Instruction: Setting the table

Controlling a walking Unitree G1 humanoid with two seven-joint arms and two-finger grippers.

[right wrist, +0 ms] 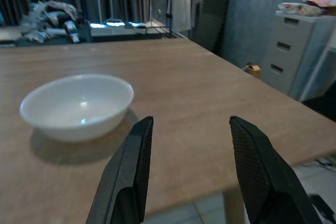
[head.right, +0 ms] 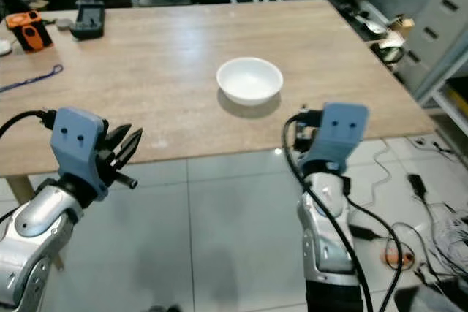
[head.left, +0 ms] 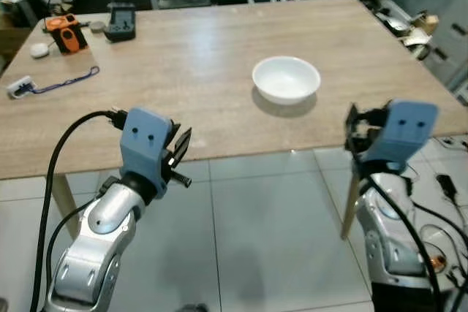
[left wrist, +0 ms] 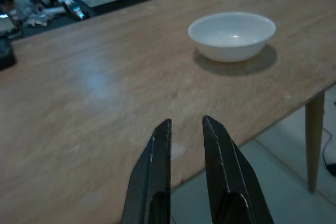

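A white empty bowl (head.left: 286,78) stands on the wooden table (head.left: 183,100), right of its middle and a little back from the near edge. My left gripper (left wrist: 186,121) is held off the table's near edge at about tabletop height, its fingers open by a narrow gap with nothing between them; the bowl (left wrist: 232,35) lies ahead and to its right. My right gripper (right wrist: 191,124) is wide open and empty at the near right edge, pointing across the table, with the bowl (right wrist: 79,106) ahead and to its left.
At the far left of the table lie an orange device (head.left: 66,34), a black device (head.left: 121,23) and a blue cord (head.left: 62,82). A table leg (head.left: 351,202) stands by my right arm. Cables (head.left: 446,180) lie on the tiled floor at right. Grey drawers (right wrist: 294,59) stand beyond.
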